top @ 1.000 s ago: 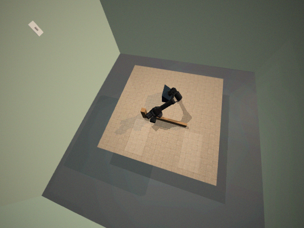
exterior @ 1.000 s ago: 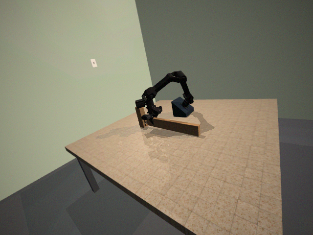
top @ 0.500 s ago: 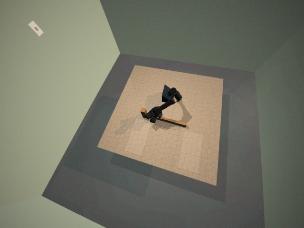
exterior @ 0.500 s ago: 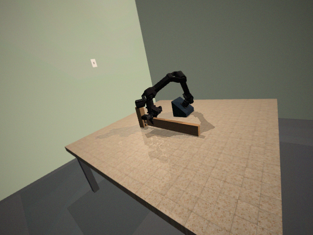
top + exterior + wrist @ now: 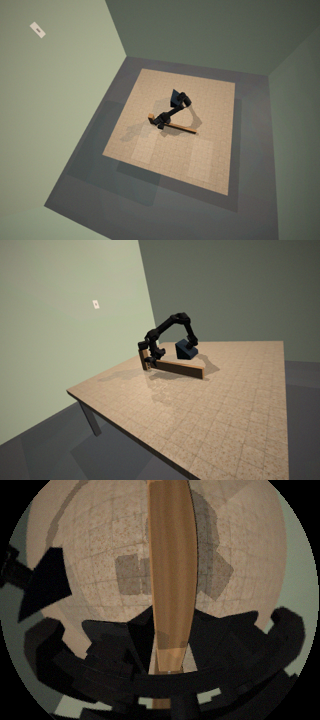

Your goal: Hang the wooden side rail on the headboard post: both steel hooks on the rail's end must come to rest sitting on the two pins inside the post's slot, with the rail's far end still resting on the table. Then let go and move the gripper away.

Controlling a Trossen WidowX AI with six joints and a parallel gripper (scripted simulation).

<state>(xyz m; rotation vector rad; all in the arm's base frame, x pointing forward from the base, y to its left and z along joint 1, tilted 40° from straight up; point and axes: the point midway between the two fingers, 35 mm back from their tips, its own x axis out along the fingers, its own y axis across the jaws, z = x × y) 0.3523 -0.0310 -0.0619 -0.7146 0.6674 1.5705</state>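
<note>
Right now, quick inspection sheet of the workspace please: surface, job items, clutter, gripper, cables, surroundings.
Surface: tan tiled table, glossy, with arm shadows.
Job's things: wooden rail lies tilted, post end raised, far end down on the table; upright post at its other end. Hooks and pins hidden, seating cannot be judged.
Clutter: nothing seen.
Grippers: gripper shut on the rail close to the post; rail runs between the fingers in the wrist view.
Cables: nothing seen.
Surroundings: dark blue base block under the arm, green walls, white wall plate, grey floor.
</note>
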